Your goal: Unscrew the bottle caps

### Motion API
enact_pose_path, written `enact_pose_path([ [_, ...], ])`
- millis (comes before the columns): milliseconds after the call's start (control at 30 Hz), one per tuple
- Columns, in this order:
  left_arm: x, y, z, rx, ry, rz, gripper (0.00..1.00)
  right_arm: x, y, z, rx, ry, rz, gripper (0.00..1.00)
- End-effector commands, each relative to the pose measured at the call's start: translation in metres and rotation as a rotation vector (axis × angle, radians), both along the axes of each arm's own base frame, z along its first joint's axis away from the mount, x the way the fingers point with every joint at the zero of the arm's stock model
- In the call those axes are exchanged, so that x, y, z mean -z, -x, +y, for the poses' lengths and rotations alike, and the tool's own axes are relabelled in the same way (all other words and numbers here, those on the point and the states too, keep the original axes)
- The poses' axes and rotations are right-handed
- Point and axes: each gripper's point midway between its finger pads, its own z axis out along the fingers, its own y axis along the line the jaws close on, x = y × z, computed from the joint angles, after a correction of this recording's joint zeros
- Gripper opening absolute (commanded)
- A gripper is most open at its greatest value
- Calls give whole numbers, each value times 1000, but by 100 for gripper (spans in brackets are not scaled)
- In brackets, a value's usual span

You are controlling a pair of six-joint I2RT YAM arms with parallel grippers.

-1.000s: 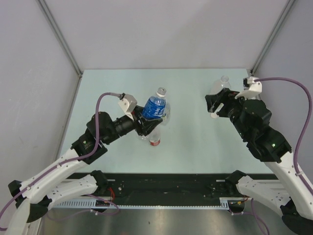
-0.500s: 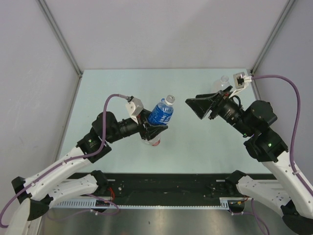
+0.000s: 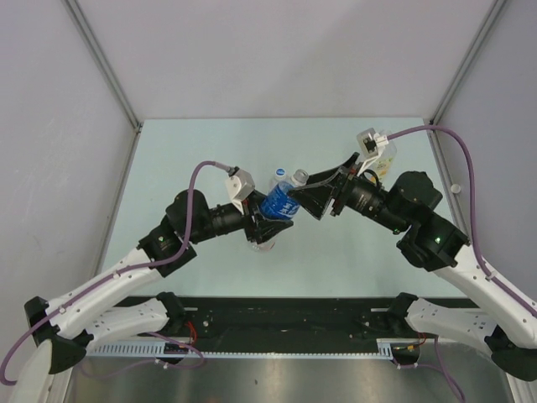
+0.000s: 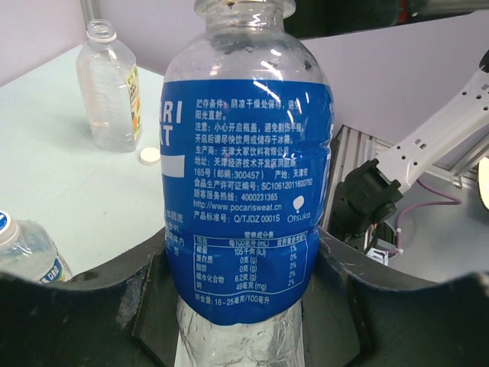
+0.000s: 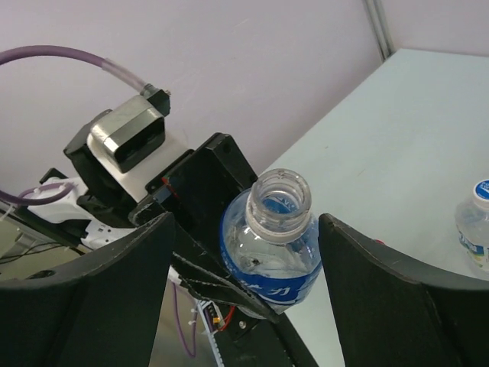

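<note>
My left gripper (image 3: 270, 220) (image 4: 248, 306) is shut on the body of the small blue-labelled bottle (image 3: 280, 202) (image 4: 244, 191) and holds it tilted toward the right arm. The bottle's mouth (image 5: 280, 195) is open, with no cap on it. My right gripper (image 3: 300, 200) (image 5: 244, 222) is open, one finger on each side of the bottle's neck, not touching it. A bottle with a blue cap (image 5: 477, 222) (image 4: 15, 245) stands on the table beside it. The larger bottle with a yellowish label (image 4: 111, 84) (image 3: 383, 155) stands uncapped at the back right, with a white cap (image 4: 150, 156) beside it.
A clear bottle (image 3: 263, 242) lies or stands under my left gripper, mostly hidden. The pale green table (image 3: 193, 159) is walled by grey panels at the left, back and right. A small white object (image 3: 454, 188) lies at the table's right edge.
My right arm has swung from the back right to the held bottle, jaws open around its neck. My left arm has tilted the bottle further to the right.
</note>
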Motion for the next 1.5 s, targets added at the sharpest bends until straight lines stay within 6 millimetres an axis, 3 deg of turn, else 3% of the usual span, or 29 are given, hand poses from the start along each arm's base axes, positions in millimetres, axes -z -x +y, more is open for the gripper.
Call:
enact_pose_path([
  [0, -25, 9, -2, 39, 56, -44, 5, -7, -9, -2, 51, -12, -37, 78],
  [100, -25, 10, -3, 42, 54, -45, 6, -5, -12, -2, 67, -4, -35, 74],
  [200, -25, 12, -5, 50, 53, -45, 6, -5, -14, -2, 73, 0, -39, 63],
  [333, -25, 12, -6, 53, 51, -47, 9, -2, -14, 1, 62, 10, -37, 35],
  [400, -24, 12, -7, 53, 48, -46, 16, -1, -12, 3, 43, 14, -38, 26],
  [433, -25, 12, -7, 49, 47, -50, 20, 1, -11, 4, 36, 19, -35, 16],
  [500, -26, 11, -7, 46, 40, -51, 42, 3, -10, 4, 33, 29, -33, 1],
  [533, -28, 11, -6, 45, 41, -53, 52, 2, -10, 2, 38, 28, -35, 0],
  [567, -29, 11, -6, 43, 39, -55, 68, 3, -11, 0, 52, 32, -36, 0],
  [633, -30, 10, -3, 31, 36, -56, 81, 3, -11, -5, 68, 40, -41, 0],
  [667, -32, 9, -2, 20, 39, -61, 100, 0, -10, -10, 88, 31, -47, 0],
  [833, -46, 8, 14, -34, 43, -99, 100, -6, -11, -30, 158, 44, -70, 0],
  [1033, -66, 11, 42, -114, 25, -154, 100, -10, -36, -83, 448, 150, -80, 0],
  [1233, -70, 14, 76, -218, 50, -188, 100, 16, -76, -166, 952, 357, -48, 0],
  [1333, -68, 16, 90, -259, 71, -192, 100, 33, -90, -179, 1081, 414, -56, 0],
  [1467, -58, 18, 95, -270, 70, -188, 100, 61, -113, -181, 1165, 407, -67, 0],
])
